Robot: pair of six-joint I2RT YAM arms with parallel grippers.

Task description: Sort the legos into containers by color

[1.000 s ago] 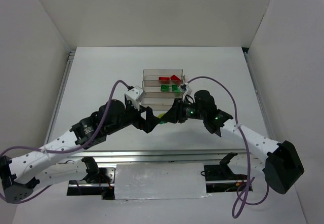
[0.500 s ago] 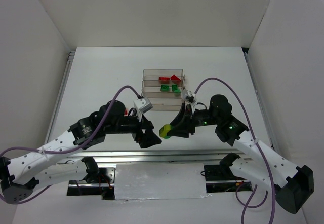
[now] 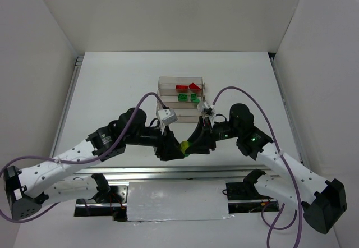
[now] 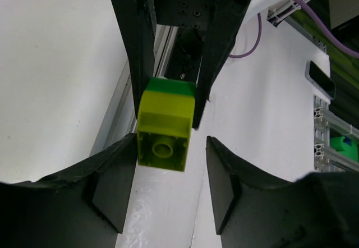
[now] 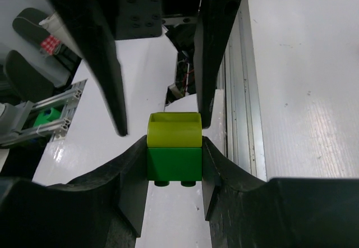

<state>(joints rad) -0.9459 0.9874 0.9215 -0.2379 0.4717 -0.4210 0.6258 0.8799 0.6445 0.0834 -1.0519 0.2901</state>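
Note:
A two-colour lego stack (image 3: pixel 183 146) hangs above the table's near middle, a green brick (image 5: pixel 174 162) joined to a yellow-green brick (image 5: pixel 174 129). My right gripper (image 5: pixel 174 141) is shut on the green half. My left gripper (image 4: pixel 171 146) faces it, open, with its jaws either side of the yellow-green brick (image 4: pixel 164 125). Its left pad (image 4: pixel 115 183) is at the brick's side, and a gap shows before the right pad (image 4: pixel 221 189). The containers (image 3: pixel 162 92) stand further back, holding red legos (image 3: pixel 181 87) in the far bin and green legos (image 3: pixel 183 97) in the middle one.
The two arms meet in front of the containers, with purple cables (image 3: pixel 143 99) looping over them. An aluminium rail (image 3: pixel 179 172) runs along the table's near edge. White walls (image 3: pixel 50 63) enclose the table on three sides.
The right gripper has carried the stack from beside the containers toward the near edge. The left gripper has swung right to meet it, and its jaws have narrowed around the yellow-green brick.

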